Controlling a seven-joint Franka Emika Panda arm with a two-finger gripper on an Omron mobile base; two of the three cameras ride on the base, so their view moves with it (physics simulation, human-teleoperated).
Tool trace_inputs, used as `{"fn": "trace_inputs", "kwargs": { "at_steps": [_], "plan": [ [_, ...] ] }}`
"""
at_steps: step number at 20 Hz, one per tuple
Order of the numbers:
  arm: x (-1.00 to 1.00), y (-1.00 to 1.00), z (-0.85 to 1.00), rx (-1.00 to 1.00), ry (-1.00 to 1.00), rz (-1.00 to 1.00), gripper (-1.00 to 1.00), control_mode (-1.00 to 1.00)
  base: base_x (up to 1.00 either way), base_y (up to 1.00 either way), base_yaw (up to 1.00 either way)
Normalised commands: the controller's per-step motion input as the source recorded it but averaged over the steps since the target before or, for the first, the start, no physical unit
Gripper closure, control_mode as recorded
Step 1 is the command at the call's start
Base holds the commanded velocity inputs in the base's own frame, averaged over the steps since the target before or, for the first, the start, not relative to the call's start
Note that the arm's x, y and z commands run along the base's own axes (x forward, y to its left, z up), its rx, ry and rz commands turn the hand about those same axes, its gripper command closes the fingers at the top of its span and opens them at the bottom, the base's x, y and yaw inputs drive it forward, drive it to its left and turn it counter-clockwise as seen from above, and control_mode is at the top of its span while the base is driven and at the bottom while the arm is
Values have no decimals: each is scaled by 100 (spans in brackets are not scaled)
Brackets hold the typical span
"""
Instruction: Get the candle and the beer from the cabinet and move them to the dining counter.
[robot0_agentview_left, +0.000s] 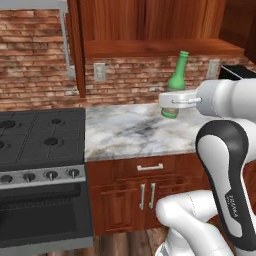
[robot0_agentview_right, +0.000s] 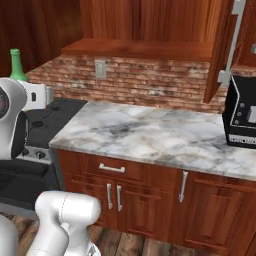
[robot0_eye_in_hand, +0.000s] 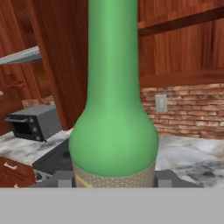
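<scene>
beer bottle held above the brick-backed worktop

while the white arm's two-finger gripper (robot0_agentview_left: 170, 102) stands above the smaller white-grey marble worktop (robot0_agentview_left: 125, 131), its jaws are clamped on the slim green glass beer bottle (robot0_agentview_left: 176, 80), one grey fingertip (robot0_eye_in_hand: 64, 178) on each side of the body at the pale label. in the left base view the bottle stands upright in the hand, its long neck rising in front of the red brick wall (robot0_agentview_left: 35, 55), its base clear of the marble below. the dark reddish-brown wall cabinet (robot0_agentview_left: 150, 20) hangs above and behind it. a black cooktop (robot0_agentview_left: 35, 135) lies just beside the worktop, and a black boxy appliance (robot0_agentview_right: 242, 112) sits at the worktop's far end in the right base view.

as a judgement, the glass will be stiff, smooth and fairly slippery, and it would break if dropped or knocked against the cabinet shelf edge. full or not cannot be told, so it should be treated as heavy for its width. the hold sits low on the wide body, under the shoulder, which seems the right place: the neck is too narrow and too high for a steady grip, and a low hold keeps the bottle from swinging. keeping it upright on the way to the dining counter looks wise. the candle remains to be fetched.
</scene>
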Motion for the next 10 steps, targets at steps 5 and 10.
{"fn": "trace_inputs", "kwargs": {
  "at_steps": [5, 10],
  "plan": [
    [0, 0, 0, 0, 0, 0, 100, 100, -39, 0, 65],
    [0, 0, 0, 0, 0, 0, 100, 100, -33, 0, 84]
  ]
}}
